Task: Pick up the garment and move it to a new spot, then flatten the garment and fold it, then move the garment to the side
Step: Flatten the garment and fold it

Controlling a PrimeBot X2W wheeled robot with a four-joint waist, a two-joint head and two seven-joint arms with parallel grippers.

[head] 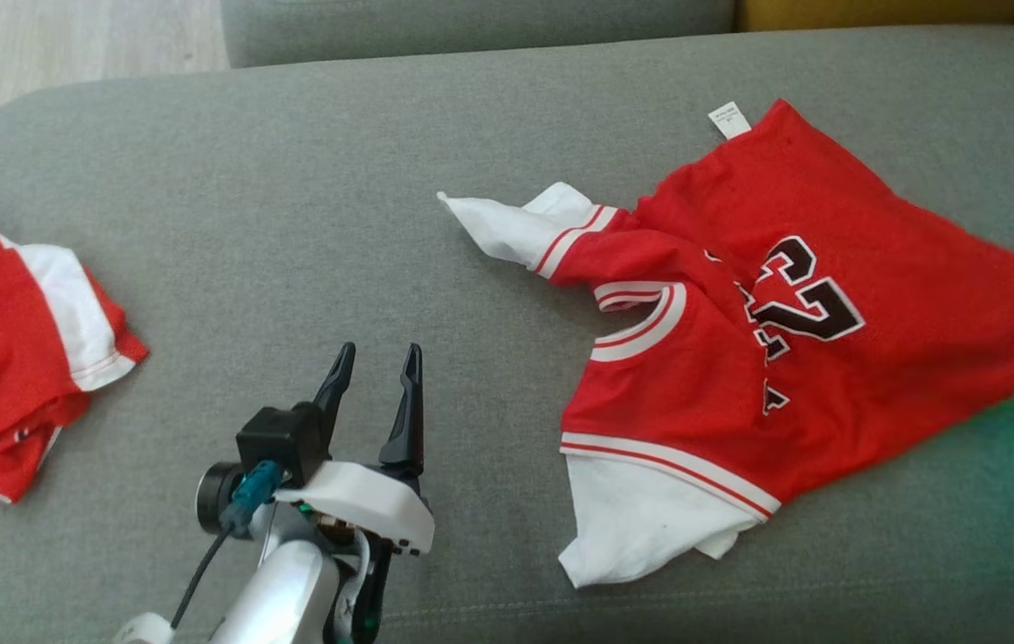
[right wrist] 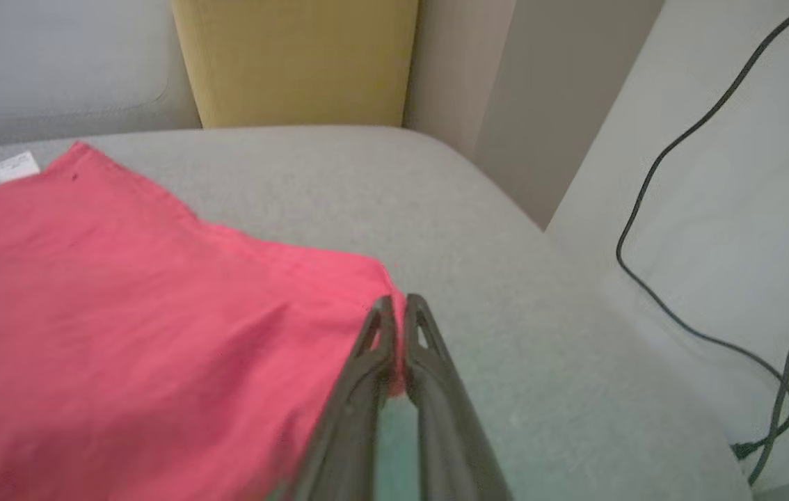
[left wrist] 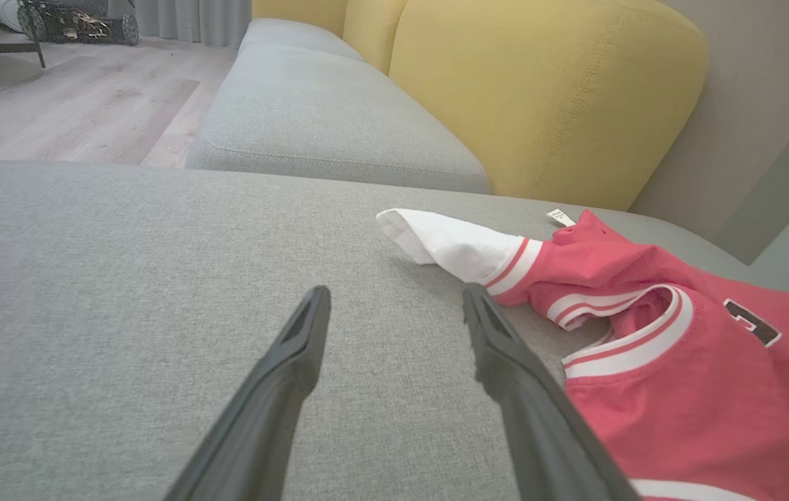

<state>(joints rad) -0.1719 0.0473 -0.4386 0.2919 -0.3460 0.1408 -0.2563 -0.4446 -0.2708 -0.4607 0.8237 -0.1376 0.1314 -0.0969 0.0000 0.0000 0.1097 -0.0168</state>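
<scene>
A grey sofa (head: 292,179) holds a red jersey (head: 829,394) with dark numerals, one a 2; its tag (head: 729,120) is unreadable. The left claw (head: 379,351) gapes; the right claw (right wrist: 400,303) pinches the jersey's corner.

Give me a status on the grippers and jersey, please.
Right gripper, jaws shut on corner of red jersey. Left gripper open over grey cushion, clear of jersey. Other red-and-white garment far left, out of the way.
</scene>
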